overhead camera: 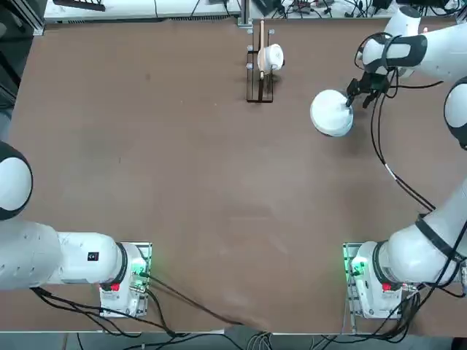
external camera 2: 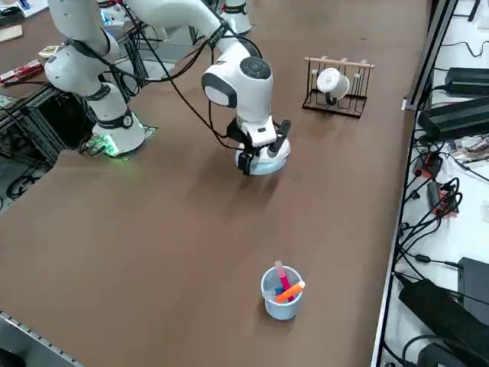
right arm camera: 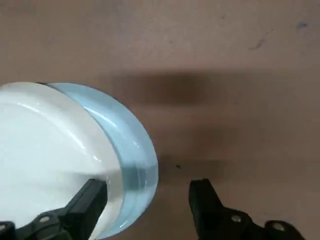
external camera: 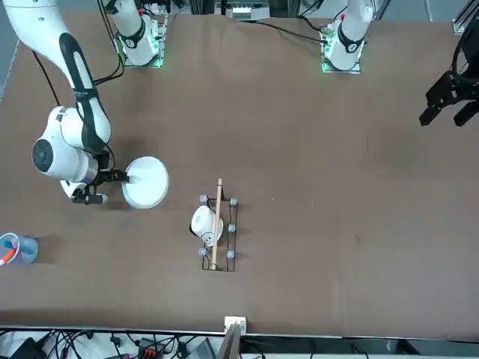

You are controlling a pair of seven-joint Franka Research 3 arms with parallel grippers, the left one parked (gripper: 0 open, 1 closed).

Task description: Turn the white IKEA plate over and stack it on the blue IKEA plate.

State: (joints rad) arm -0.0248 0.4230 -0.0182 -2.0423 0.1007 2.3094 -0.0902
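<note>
The white IKEA plate (overhead camera: 332, 111) lies on top of the blue IKEA plate (right arm camera: 134, 150) at the far right of the table. Only a pale blue rim of the lower plate shows, along one side of the white plate (right arm camera: 45, 150). My right gripper (overhead camera: 353, 98) hovers low at the stack's right edge, open and holding nothing. In the wrist view the gripper (right arm camera: 147, 200) straddles the stack's rim: one finger is over the white plate and the other over bare table. The front view shows the gripper (external camera: 101, 187) beside the white plate (external camera: 146, 182).
A small wire and wood rack (overhead camera: 260, 69) holding a white cup stands at the far middle of the table. A clear blue cup (external camera 2: 282, 292) with orange and pink items sits near the table's right edge. The table top (overhead camera: 182, 182) is brown.
</note>
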